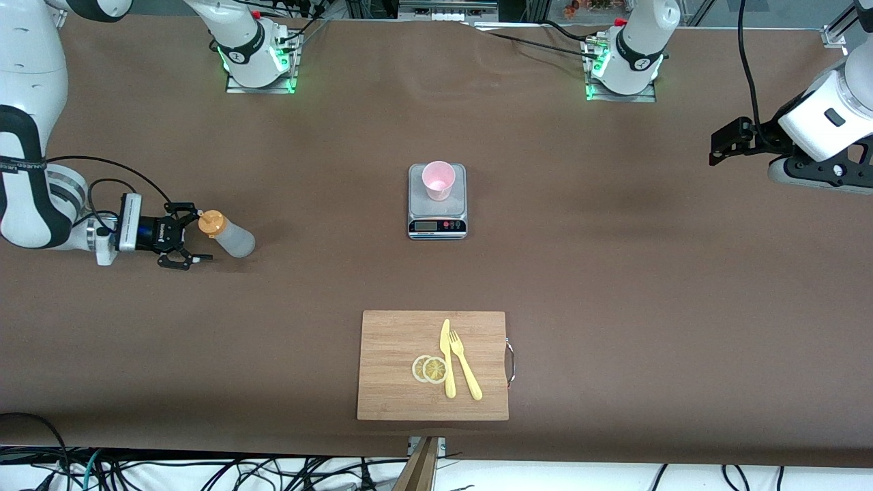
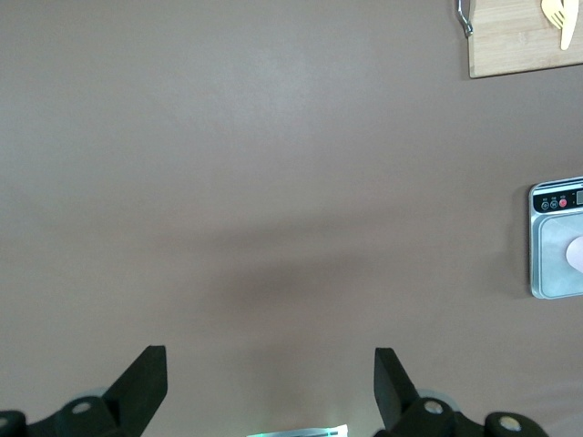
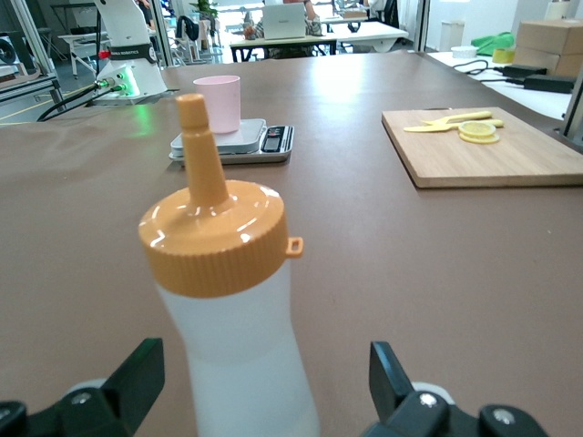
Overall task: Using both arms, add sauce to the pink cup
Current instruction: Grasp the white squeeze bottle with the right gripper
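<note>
One translucent whitish squeeze bottle with an orange nozzle cap [image 1: 228,234] stands on the brown table toward the right arm's end, the right gripper [image 1: 187,239] level with it, fingers spread wide just short of its body and not touching it. At the table's middle, one pale-pink plastic cup [image 1: 438,180] sits on one grey scale [image 1: 437,217], whose display is too small to read; nearer the camera, one wooden cutting board [image 1: 395,372] carries two lemon slices [image 1: 430,369], one yellow knife [image 1: 447,358] and one yellow fork [image 1: 464,365]. The left gripper [image 1: 727,142] hangs with fingers spread above bare table at the left arm's end, its arm cut off by the frame edge.
</note>
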You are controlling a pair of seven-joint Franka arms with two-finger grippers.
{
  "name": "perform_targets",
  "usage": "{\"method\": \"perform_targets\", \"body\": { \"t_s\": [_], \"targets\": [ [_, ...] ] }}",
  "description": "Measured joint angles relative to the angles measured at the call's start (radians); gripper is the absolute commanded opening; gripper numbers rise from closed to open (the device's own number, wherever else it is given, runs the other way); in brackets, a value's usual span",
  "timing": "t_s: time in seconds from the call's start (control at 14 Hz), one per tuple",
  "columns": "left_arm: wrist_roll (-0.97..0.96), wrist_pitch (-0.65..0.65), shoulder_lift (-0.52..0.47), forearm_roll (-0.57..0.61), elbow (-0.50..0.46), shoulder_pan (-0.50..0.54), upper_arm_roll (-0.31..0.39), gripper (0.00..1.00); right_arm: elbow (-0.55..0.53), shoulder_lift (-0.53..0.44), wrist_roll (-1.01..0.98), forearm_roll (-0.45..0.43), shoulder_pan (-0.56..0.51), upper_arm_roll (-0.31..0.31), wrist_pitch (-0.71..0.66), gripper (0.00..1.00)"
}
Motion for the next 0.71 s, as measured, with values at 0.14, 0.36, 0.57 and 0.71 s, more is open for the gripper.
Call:
{"method": "perform_targets", "body": {
  "t_s": [0.14, 0.36, 0.57, 0.71],
  "targets": [
    [0.001, -0.002, 0.0, 0.0, 0.0, 0.0, 0.001, 1.0, 0.0, 0.009, -0.002, 0.017, 0.017, 0.001, -0.003, 1.0],
    [0.002, -0.003, 0.0, 0.0, 0.0, 0.0, 0.001, 1.0, 0.0, 0.026, -0.007, 0.04, 0.04, 0.002, -0.005, 0.99],
    [0.002, -0.004, 0.0, 0.0, 0.001, 0.0, -0.001, 1.0, 0.0, 0.031, -0.011, 0.044, 0.044, 0.002, -0.006, 0.87],
    [0.002, -0.004, 0.0, 0.0, 0.001, 0.0, -0.003, 1.0, 0.0, 0.035, -0.014, 0.044, 0.044, 0.002, -0.013, 0.7]
  ]
}}
